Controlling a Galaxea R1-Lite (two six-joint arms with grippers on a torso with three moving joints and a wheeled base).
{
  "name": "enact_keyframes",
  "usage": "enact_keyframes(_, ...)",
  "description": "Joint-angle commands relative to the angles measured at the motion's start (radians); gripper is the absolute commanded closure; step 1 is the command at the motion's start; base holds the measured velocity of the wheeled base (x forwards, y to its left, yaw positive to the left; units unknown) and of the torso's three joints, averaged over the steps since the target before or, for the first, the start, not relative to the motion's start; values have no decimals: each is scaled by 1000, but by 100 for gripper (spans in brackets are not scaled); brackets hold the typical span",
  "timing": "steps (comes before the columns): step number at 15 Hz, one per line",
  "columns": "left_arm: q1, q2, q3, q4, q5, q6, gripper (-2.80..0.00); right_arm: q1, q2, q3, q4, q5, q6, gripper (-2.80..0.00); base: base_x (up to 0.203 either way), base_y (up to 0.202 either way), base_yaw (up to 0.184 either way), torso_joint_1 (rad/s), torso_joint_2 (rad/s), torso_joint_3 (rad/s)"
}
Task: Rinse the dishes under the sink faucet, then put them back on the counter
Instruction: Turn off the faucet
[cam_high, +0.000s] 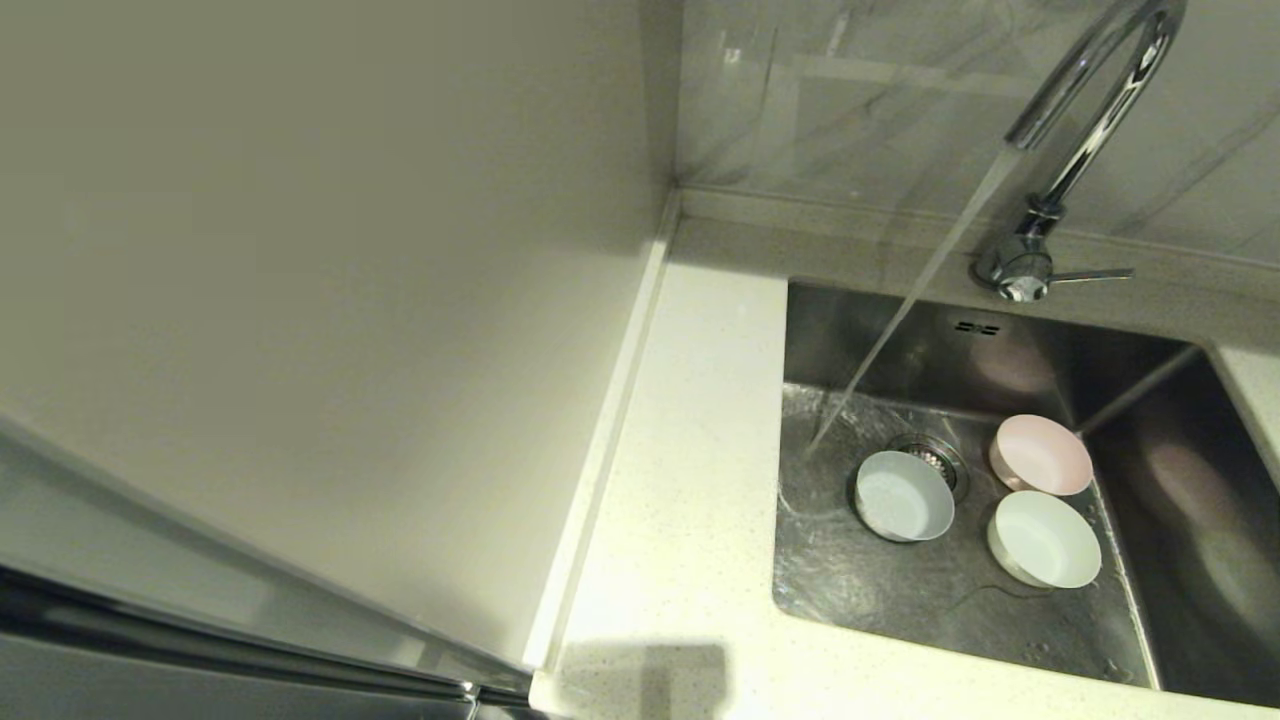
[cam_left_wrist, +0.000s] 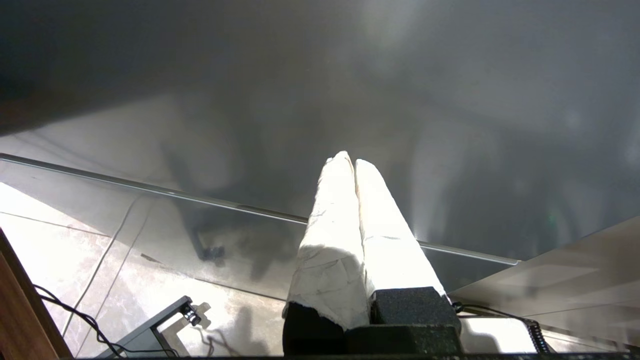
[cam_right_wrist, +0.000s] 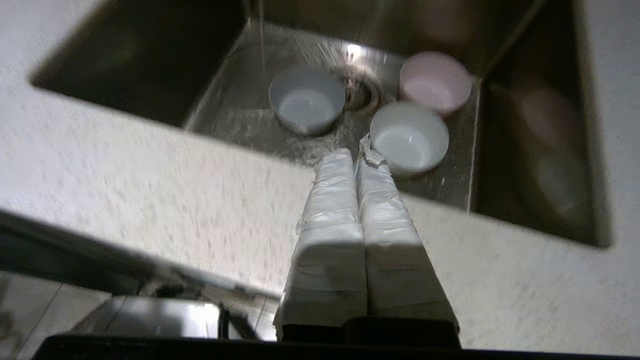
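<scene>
Sink (cam_high: 1150, 400): set into counter (cam_high: 680, 480), right of scene. Counter wraps sink's left and near sides.
Faucet (cam_high: 1080, 150): behind sink's far rim, spout arching left over basin; lever (cam_high: 1095, 274) pointing right.
Water stream (cam_high: 920, 290): falling slantwise from spout to basin floor, far left, just left of drain strainer (cam_high: 935, 455).
Three bowls on basin floor, all upright: one (cam_high: 903, 496) just near strainer, overlapping its edge; a second (cam_high: 1041, 455) right of strainer, by far wall; a third (cam_high: 1044, 539) near the second, almost touching.
Vertical panel (cam_high: 300, 300): left of counter.
</scene>
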Motion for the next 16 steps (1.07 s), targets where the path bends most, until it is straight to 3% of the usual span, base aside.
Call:
enact_keyframes(1,-1,-3,0,0,0,-1,0,0,54,-114,6,2,13,0,0,0,0,0,0,0)
enact_keyframes(6,1,-3,0,0,0,-1,0,4,477,-419,4,7,225,0,0,0,0,0,0,0)
enact_keyframes(10,1,-4,0,0,0,0,0,1,850,-587,-98,28,393,0,0,0,0,0,0,0)
enact_keyframes(14,1,-3,0,0,0,-1,0,-42,1158,-727,-258,54,753,0,0,0,0,0,0,0)
enact_keyframes(16,1,-3,0,0,0,1,0,-85,1286,-737,-397,72,887,0,0,0,0,0,0,0)
